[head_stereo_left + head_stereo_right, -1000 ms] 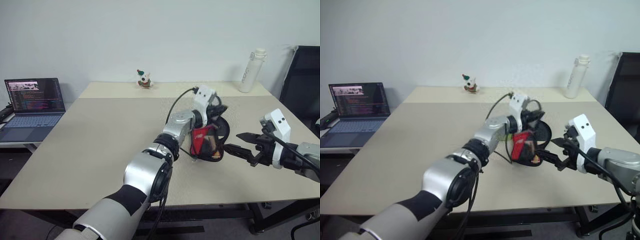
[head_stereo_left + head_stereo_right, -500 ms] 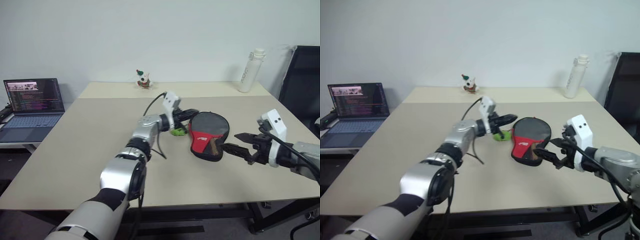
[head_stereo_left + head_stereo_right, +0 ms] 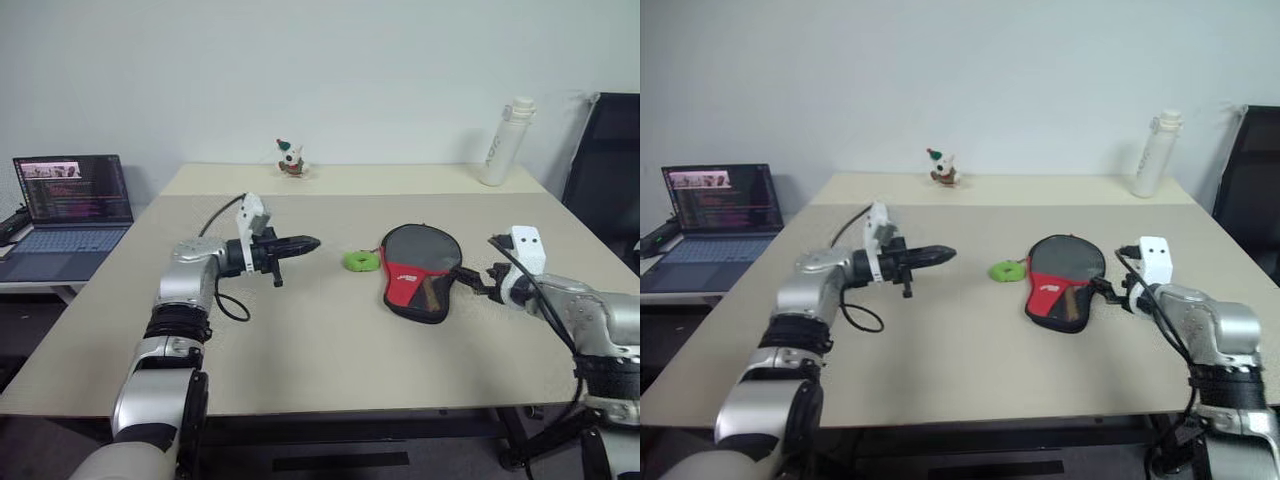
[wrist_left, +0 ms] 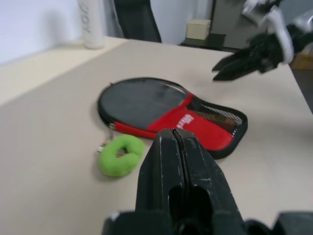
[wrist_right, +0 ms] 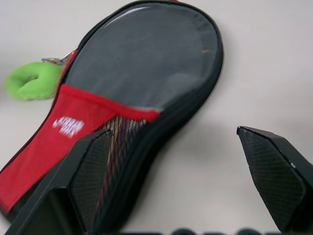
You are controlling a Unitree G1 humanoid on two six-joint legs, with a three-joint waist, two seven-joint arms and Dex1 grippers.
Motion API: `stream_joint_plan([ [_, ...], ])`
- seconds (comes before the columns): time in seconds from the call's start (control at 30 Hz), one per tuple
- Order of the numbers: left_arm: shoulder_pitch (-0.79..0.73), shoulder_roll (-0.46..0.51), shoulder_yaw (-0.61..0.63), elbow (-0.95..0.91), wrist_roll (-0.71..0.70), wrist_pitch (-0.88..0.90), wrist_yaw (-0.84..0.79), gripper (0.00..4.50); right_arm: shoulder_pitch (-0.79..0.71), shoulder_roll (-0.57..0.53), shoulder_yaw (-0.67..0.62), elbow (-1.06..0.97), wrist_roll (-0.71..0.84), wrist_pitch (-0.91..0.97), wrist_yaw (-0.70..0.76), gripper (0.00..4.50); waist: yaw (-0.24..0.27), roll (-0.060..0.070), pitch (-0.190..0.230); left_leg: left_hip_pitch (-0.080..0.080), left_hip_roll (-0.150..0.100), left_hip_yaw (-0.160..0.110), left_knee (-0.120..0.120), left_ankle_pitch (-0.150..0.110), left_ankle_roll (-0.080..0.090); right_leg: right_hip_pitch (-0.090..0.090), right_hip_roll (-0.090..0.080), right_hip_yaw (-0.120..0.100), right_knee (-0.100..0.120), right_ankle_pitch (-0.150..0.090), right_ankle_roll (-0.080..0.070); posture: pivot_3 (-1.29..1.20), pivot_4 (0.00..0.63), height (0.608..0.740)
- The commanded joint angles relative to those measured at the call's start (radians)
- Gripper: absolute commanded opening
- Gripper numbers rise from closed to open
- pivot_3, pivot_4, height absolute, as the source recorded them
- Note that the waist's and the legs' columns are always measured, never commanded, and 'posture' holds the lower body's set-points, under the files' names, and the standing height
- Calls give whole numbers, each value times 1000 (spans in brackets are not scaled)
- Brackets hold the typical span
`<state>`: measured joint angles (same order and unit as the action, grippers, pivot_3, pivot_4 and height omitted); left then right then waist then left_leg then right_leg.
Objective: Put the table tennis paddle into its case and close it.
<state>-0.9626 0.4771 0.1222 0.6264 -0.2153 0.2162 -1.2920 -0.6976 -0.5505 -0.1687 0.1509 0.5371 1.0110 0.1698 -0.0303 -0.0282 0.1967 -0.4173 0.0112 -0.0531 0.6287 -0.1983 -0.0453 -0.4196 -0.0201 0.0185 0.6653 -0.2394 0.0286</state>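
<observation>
now that the left claw (image 3: 300,243) has swung well away to the left side of the tabletop (image 3: 300,340), its two fingers pressed together and holding nothing, the case (image 3: 418,280) lies flat and alone near the right-hand middle. a second ago that claw was over the case, lifting and tilting it off the surface; half a second ago it was already drawing off past the green ring (image 3: 359,261). the right claw (image 3: 478,281) has meanwhile moved in closer and now sits just beside the case's narrow end, its fingers spread wide apart with nothing between them.

as for the task, the case looks flat and shut round its rim in the wrist views, and a striped handle-like shape seems to show through the mesh pocket (image 5: 122,132), so the table tennis paddle is probably inside; i cannot see the bat itself, nor whether the zip is run fully home. my guess is that the closing step is done or nearly so, and the right claw may be coming to check or finish it.

the case's long axis runs slightly on the diagonal across the tabletop: the round black head points toward the far edge, and the red narrow end points toward the robot. the green ring lies just beside its left edge.
</observation>
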Motion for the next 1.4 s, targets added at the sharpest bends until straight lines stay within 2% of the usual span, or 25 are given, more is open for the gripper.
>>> stream_joint_plan([
  [0.03,20,7,-2,-120,-43,49,38,29,-72,41,18,123,-72,-112,15,4500,0,0,0,0,0,0,0,0,0,0,0,0,0,0,0,0,150,740],
  [0.27,42,17,-9,-182,-75,92,89,29,-134,86,97,328,-198,-226,89,4500,-3,0,0,0,0,0,0,0,0,0,0,0,0,0,-1,0,150,740],
  [0.5,59,29,-9,-220,-88,108,112,29,-143,92,143,416,-284,-276,163,4500,-3,0,0,1,1,0,0,0,0,0,0,0,0,1,-1,0,150,740],
  [0.83,91,57,-13,-275,-102,128,133,29,-126,130,160,408,-271,-156,282,4500,-7,-1,-1,2,1,0,0,0,0,0,1,0,1,1,-1,0,150,740],
  [1.1,93,70,-17,-283,-106,129,147,29,-207,207,106,633,-292,-225,268,4500,-35,-4,-3,6,3,0,0,0,0,3,2,0,1,1,-3,0,150,740],
  [1.2,95,74,-21,-284,-108,127,151,0,-245,223,75,720,-293,-258,263,3540,-42,-4,-3,19,3,2,-3,0,0,16,2,1,-1,-1,1,0,150,740],
  [1.4,121,92,-26,-306,-116,138,146,0,-304,269,14,810,-269,-271,285,1542,-58,-4,-3,20,4,2,-3,0,0,16,3,2,1,-1,1,0,150,740],
])
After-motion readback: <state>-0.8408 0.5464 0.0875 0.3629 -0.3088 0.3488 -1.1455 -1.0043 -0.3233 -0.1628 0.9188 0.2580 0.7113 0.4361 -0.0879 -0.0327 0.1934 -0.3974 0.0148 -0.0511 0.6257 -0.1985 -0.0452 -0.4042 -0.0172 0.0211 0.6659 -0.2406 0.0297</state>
